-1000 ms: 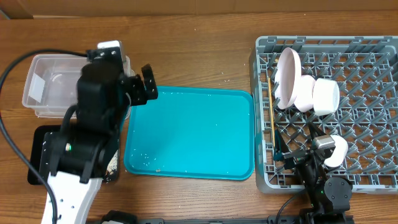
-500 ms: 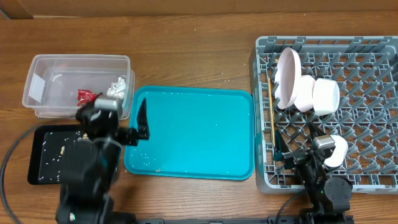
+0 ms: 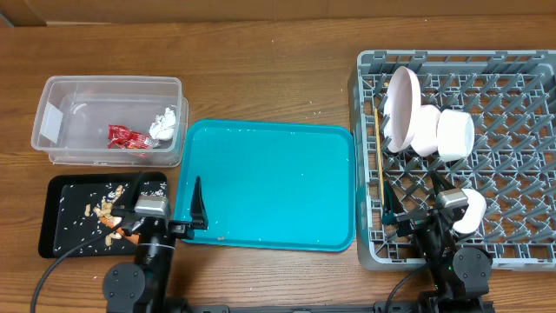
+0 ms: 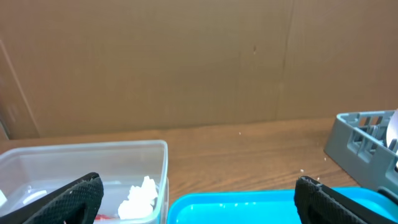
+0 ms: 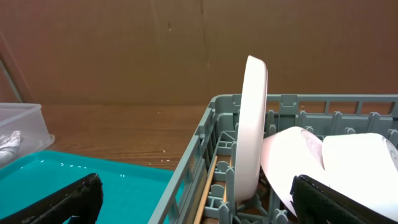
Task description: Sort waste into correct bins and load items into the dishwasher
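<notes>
At the near-left corner of the teal tray (image 3: 265,174): left gripper (image 4: 198,186) is held well above the table, jaws standing fully apart, grasping nothing. Right gripper (image 5: 194,186) is sitting off the teal tray's near-right corner, over the front edge of the grey dish rack (image 3: 521,69), jaws likewise spread wide and empty.

Waste, working outward from the left gripper: black tray (image 3: 61,222), just left of the teal tray, is holding beige food scraps (image 3: 106,207) and scattered crumbs (image 3: 69,230). A small orange piece (image 3: 110,223) is lying among them, which I am taking for the carrot. Clear tub (image 3: 52,96), off the teal tray's far-left corner, is holding the red wrapper (image 3: 126,136) and the white tissue (image 3: 163,124) side by side.

Dishes: the dish rack is lying right of the teal tray. White plate (image 3: 401,106) is standing on edge in it. Two white bowls (image 3: 453,135) are leaning just beside the plate, and the chopsticks (image 3: 380,169) are lying along the side nearest the teal tray.

Judgement: sorting and loading are looking essentially done. Left to do, as far as I can tell: a few pale specks (image 3: 204,219) near the teal tray's front-left edge. A white rounded thing (image 3: 473,211) just beside the right gripper is too hidden to identify.
</notes>
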`<move>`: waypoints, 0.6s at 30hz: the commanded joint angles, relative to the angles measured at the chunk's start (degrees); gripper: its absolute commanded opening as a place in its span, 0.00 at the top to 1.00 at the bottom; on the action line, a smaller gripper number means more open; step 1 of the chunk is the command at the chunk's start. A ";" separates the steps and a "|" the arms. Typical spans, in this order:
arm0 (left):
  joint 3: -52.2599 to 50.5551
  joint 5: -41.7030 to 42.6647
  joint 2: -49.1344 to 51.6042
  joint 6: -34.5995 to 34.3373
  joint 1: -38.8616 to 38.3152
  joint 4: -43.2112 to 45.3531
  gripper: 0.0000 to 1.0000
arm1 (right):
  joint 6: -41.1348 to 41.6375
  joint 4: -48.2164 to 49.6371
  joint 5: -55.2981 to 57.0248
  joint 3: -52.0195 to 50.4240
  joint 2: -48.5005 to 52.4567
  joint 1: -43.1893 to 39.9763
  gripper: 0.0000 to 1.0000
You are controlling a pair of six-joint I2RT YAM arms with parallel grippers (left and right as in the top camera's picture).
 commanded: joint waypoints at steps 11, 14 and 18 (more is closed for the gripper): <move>-15.17 1.09 -4.94 0.94 0.48 9.38 0.00 | -0.02 0.31 -0.04 -0.61 -0.68 -0.33 0.00; -15.15 1.09 -4.94 0.94 0.46 7.91 0.00 | -0.02 0.28 -0.04 -0.61 -0.68 -0.33 0.00; -15.13 1.05 -4.87 0.94 0.46 4.72 0.00 | -0.02 0.31 -0.04 -0.61 -0.68 -0.33 0.00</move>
